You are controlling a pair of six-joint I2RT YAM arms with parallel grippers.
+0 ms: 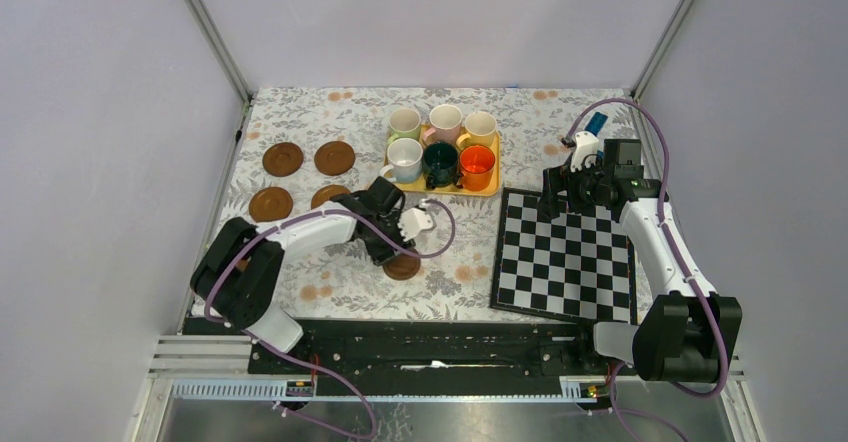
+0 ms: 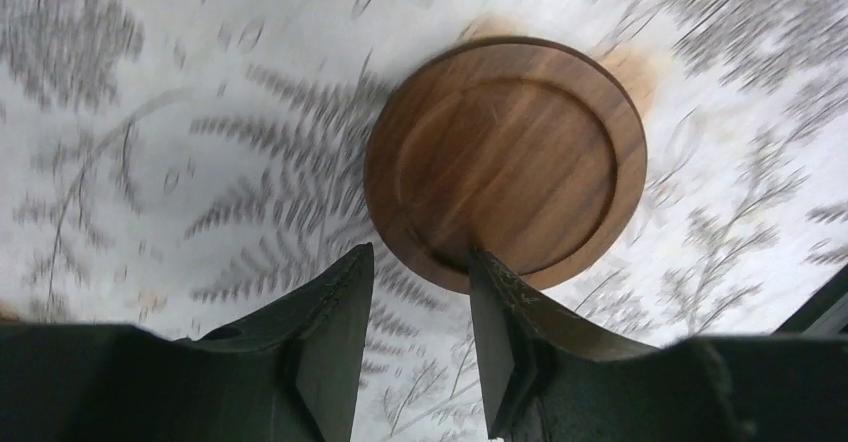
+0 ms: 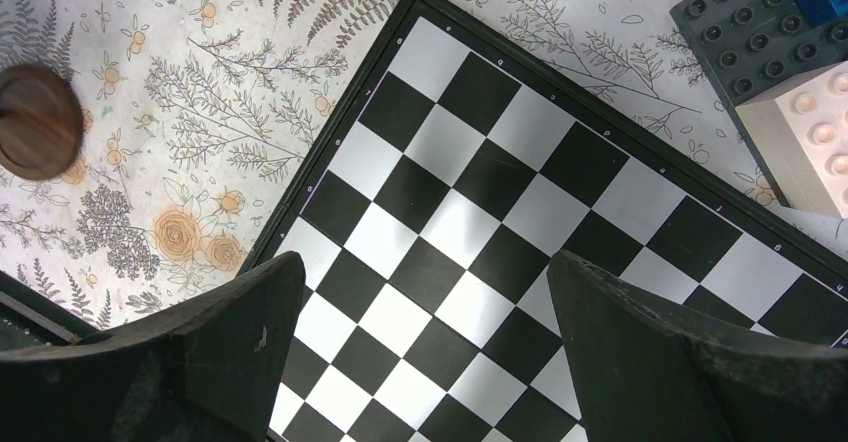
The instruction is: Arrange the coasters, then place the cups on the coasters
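Six round wooden coasters lie on the floral cloth: three in the open at the left (image 1: pixel 283 158), (image 1: pixel 334 157), (image 1: pixel 271 203), two more (image 1: pixel 326 195) partly under my left arm, and a darker one (image 1: pixel 403 266) nearer the front. My left gripper (image 1: pixel 393 250) hovers at that dark coaster (image 2: pixel 505 162), jaws a little apart and its edge between them, the right fingertip (image 2: pixel 490 272) overlapping its near rim. Several cups stand on the yellow tray (image 1: pixel 490 191): light green (image 1: pixel 404 123), pink (image 1: pixel 445 122), yellow (image 1: pixel 480 128), white (image 1: pixel 404 160), dark green (image 1: pixel 441 163), orange (image 1: pixel 477 167). My right gripper (image 3: pixel 425 260) hangs open over the board.
A black-and-white chequered board (image 1: pixel 565 257) lies at the right front, its corner close to the tray. Toy building blocks (image 3: pixel 770 32) sit behind it at the back right. Metal frame posts and grey walls enclose the table.
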